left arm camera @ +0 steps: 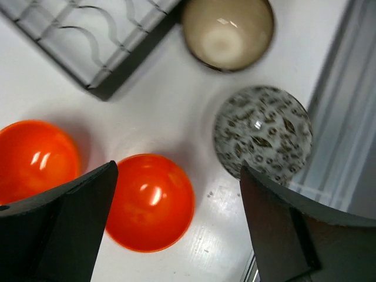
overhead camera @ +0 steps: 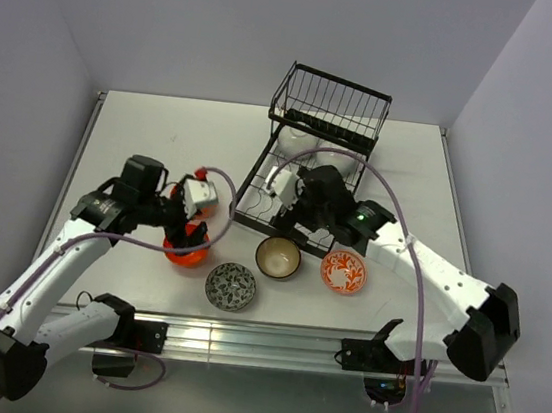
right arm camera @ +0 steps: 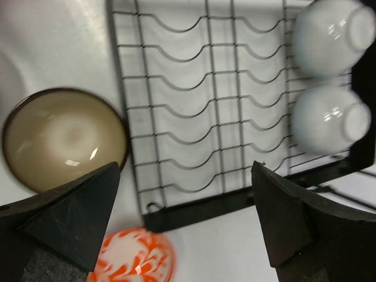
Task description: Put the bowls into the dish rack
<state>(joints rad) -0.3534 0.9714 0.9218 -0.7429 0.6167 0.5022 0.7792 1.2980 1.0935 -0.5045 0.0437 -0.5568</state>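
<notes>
**Inspector A:** Left gripper [left arm camera: 177,171], condition?

**Inspector B:** Jaws spread wide with nothing between them. In its wrist view it hangs above one of the two orange-red bowls [left arm camera: 150,202] at lower centre. The second [left arm camera: 35,161] sits just beside the first, at the left edge.

**Inspector A:** Right gripper [right arm camera: 185,167]?

**Inspector B:** Likewise spread and empty, over the near edge of the flat tray of the dish rack [overhead camera: 328,130].

**Inspector A:** Rack position and contents?

**Inspector B:** Upper centre of the overhead view, standing on the white table [overhead camera: 144,130]. Two white bowls [right arm camera: 332,35] lie on the tray, at the upper right of the right wrist view.

**Inspector A:** Bowls outside the rack?

**Inspector B:** Five, all on the table. The brown bowl [overhead camera: 278,257] is just below the tray edge, at centre frame. The orange-and-white bowl [overhead camera: 343,272] is to its right, and the grey-patterned bowl [overhead camera: 231,287] is to its lower left. These three sit open side up, apart from one another.
</notes>
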